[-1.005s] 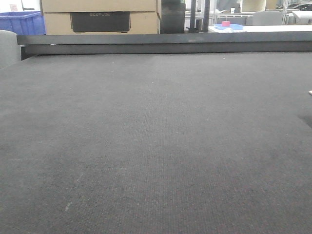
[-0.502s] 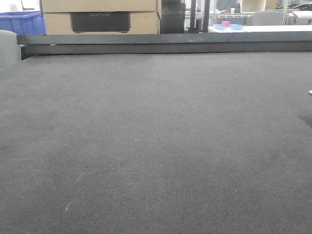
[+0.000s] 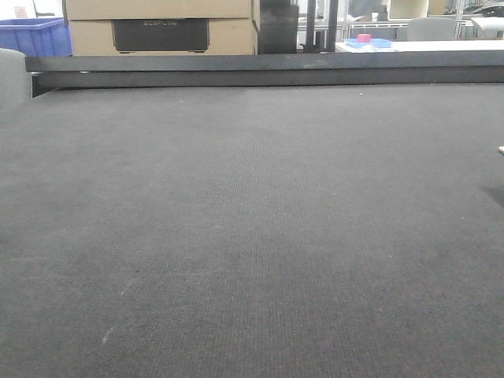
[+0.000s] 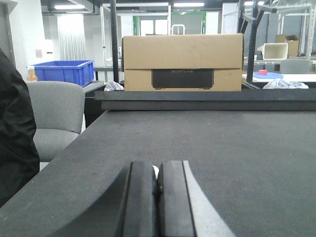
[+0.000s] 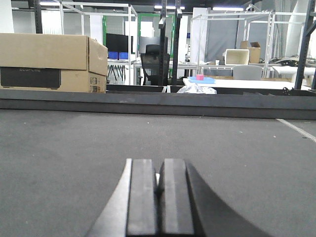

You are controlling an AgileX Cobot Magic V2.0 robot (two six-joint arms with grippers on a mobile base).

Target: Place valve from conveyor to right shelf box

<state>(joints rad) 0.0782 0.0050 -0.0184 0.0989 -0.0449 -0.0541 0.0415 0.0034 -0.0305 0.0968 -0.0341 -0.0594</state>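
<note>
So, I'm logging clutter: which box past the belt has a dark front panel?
The big tan cardboard box just beyond the conveyor and its black bar. The blue plastic crate behind the grey chair is plain-sided.

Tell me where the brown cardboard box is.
The brown cardboard box stands beyond the black metal bar at the far edge of the dark grey conveyor, upper left in the front view, right of the blue plastic crate.

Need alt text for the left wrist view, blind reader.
The left gripper, shut, sits low over the dark grey conveyor; no valve shows. Beyond the black bar stands a cardboard box; a blue bin and grey chair are at left.
</note>
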